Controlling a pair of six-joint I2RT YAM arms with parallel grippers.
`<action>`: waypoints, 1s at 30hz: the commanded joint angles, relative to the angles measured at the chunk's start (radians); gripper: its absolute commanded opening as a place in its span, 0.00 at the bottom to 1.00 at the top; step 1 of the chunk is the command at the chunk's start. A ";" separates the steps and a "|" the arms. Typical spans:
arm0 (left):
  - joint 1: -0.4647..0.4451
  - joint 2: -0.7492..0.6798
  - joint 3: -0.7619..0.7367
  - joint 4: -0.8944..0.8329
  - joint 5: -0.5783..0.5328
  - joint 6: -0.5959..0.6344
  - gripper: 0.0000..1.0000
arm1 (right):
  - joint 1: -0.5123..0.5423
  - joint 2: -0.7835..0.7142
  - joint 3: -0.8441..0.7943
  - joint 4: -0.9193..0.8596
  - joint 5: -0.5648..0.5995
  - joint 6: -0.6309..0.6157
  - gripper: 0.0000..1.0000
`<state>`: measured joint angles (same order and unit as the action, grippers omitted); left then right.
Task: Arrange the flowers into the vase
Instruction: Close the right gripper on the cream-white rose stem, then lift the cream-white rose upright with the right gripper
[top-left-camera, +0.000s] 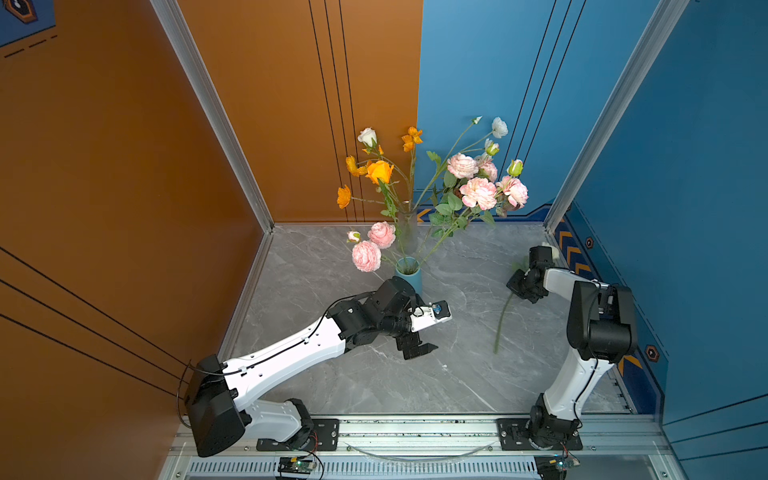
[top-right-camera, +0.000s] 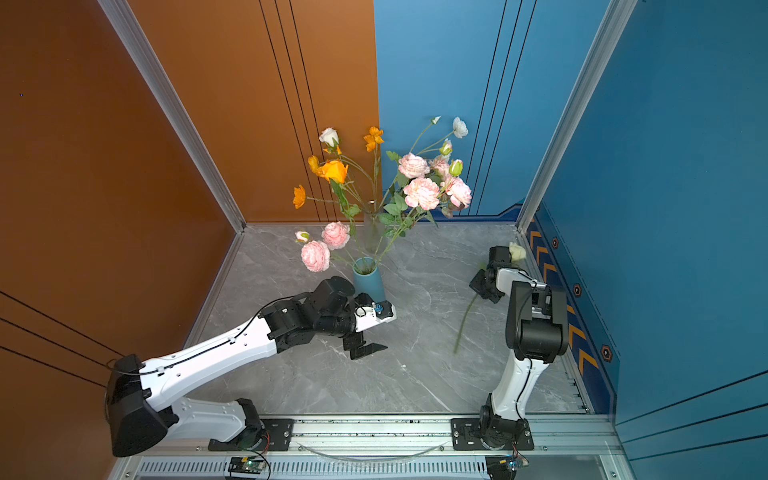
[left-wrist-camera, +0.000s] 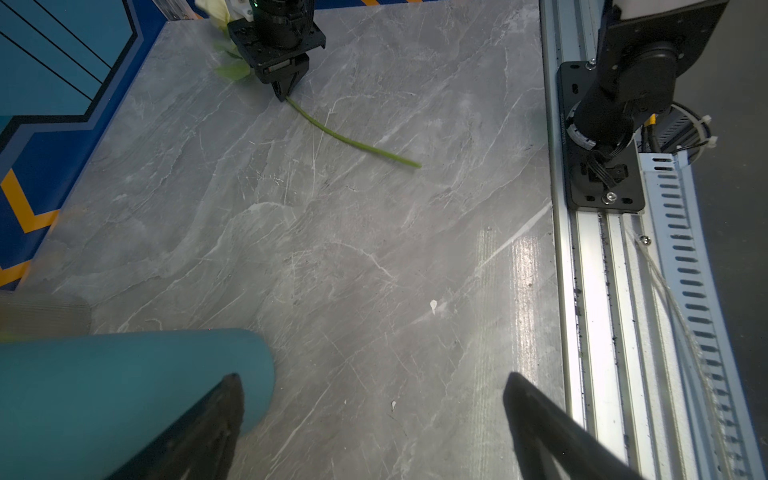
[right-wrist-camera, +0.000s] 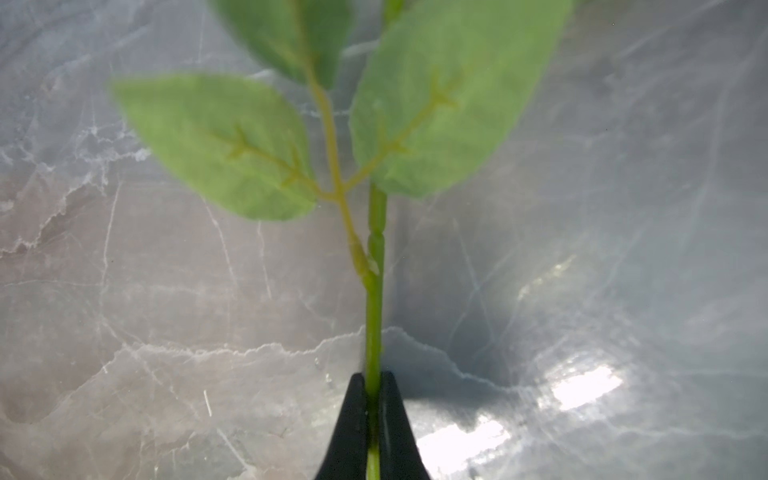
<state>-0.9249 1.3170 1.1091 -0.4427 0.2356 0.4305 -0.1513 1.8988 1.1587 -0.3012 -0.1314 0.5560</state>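
A teal vase (top-left-camera: 409, 277) stands mid-table and holds flowers (top-left-camera: 478, 192) with pink, orange and white blooms on long green stems. One more flower lies at the right, its green stem (top-left-camera: 502, 322) resting on the table and its cream bloom (top-right-camera: 517, 252) showing behind the right wrist. My right gripper (right-wrist-camera: 373, 380) is shut on this stem just below its leaves (right-wrist-camera: 232, 145); the left wrist view shows the same grip (left-wrist-camera: 284, 94). My left gripper (left-wrist-camera: 372, 378) hangs open over bare table, just in front of the teal vase (left-wrist-camera: 124, 382), with nothing between its fingers.
A clear glass vase (top-left-camera: 407, 229) stands behind the teal one. Orange and blue walls close in the back and sides. An aluminium rail (top-left-camera: 415, 428) with both arm bases runs along the front edge. The tabletop (top-left-camera: 374, 374) is grey marble.
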 joint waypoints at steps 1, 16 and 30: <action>-0.014 -0.005 0.025 -0.023 0.020 0.016 0.98 | 0.008 -0.004 -0.032 -0.015 -0.023 0.002 0.00; 0.119 -0.166 0.004 -0.030 0.172 0.055 0.98 | 0.180 -0.436 -0.261 0.218 0.008 0.071 0.00; 0.450 -0.333 -0.107 0.232 0.442 -0.096 0.98 | 0.637 -1.065 -0.444 0.404 0.685 -0.079 0.00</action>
<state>-0.4900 0.9890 1.0256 -0.2699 0.5980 0.3771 0.4091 0.8787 0.7017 0.0120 0.3210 0.5789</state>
